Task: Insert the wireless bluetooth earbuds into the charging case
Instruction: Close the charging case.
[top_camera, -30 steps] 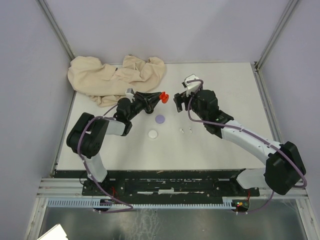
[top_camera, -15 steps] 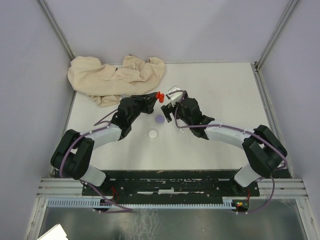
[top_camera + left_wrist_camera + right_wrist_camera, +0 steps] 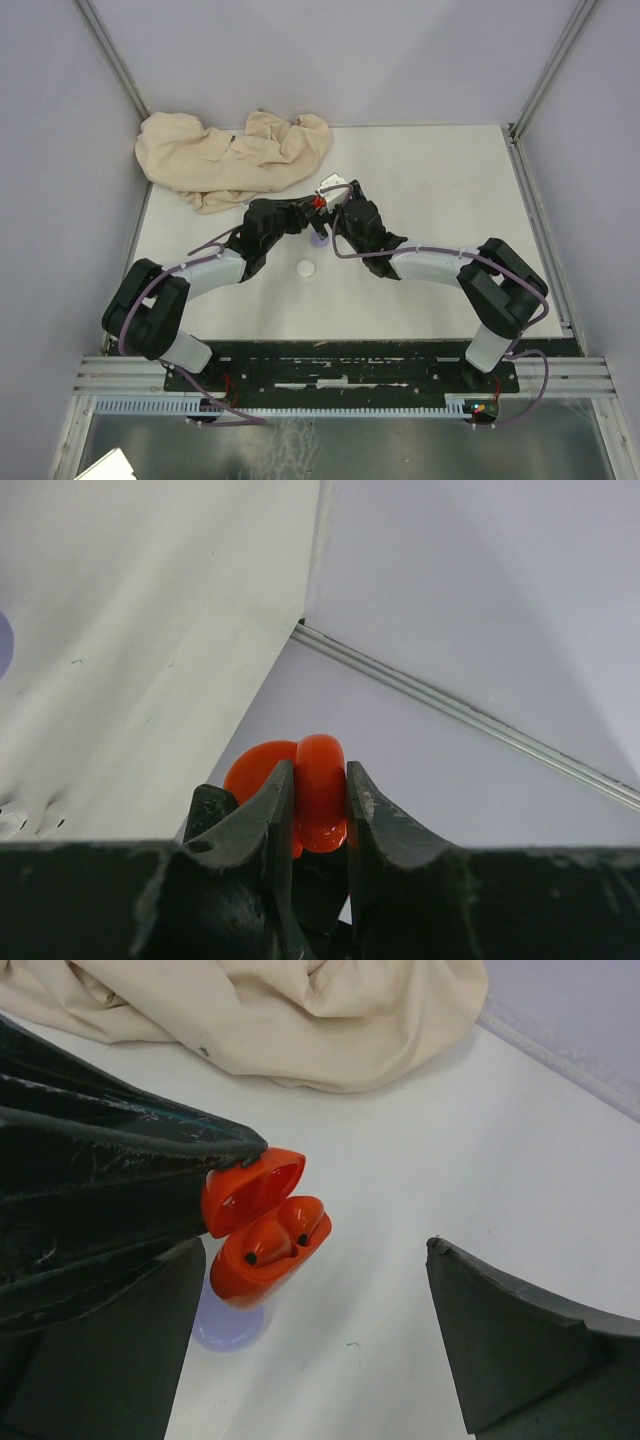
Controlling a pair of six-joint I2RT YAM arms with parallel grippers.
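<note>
The left jaws clamped the glossy red charging case (image 3: 248, 1282) (lid open, red earbuds (image 3: 268, 1242) seated); the right jaws stood wide, empty

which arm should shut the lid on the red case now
Right. The right gripper is open and empty beside the red case, lid up with red earbuds seated. The left gripper is busy clamping the case.

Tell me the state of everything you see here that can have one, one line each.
Red plastic charging case: lid open, gripped by the left fingers.
Two red stemmed earbuds: seated in the case.
Left fingers: shut on the case.
Right fingers: open wide, holding nothing.
Beige crumpled cloth: bunched up on the white table.
White round disc: lying flat on the table.
Pale purple round disc: flat, partly hidden by the case.
</note>
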